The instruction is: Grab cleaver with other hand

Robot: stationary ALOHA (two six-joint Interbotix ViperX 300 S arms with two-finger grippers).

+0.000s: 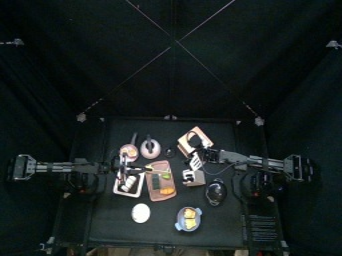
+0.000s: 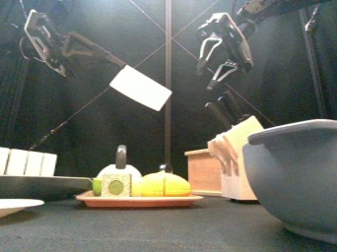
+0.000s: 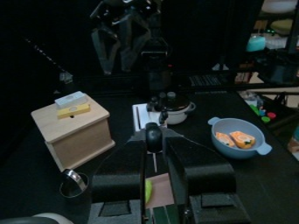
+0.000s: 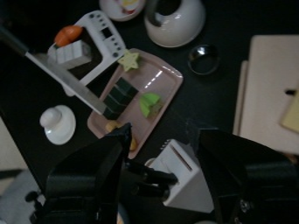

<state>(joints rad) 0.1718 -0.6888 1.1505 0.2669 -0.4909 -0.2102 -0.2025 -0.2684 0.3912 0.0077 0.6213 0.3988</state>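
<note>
Holding the cleaver [image 2: 140,87] aloft, the left tool [image 2: 50,49] is clamped on its handle; next, the right tool [image 2: 224,61], fingers apart, must close in.

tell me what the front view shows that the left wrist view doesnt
Unlike the left wrist view, the front view shows the cleaver with its pale blade tilted in the air, and the tray of toy food seen side-on. Unlike the front view, the left wrist view shows the orange food inside the blue bowl, a small metal cup, and the left pincer clamped on the dark handle. Both show the right pincer hanging open above the table.
</note>
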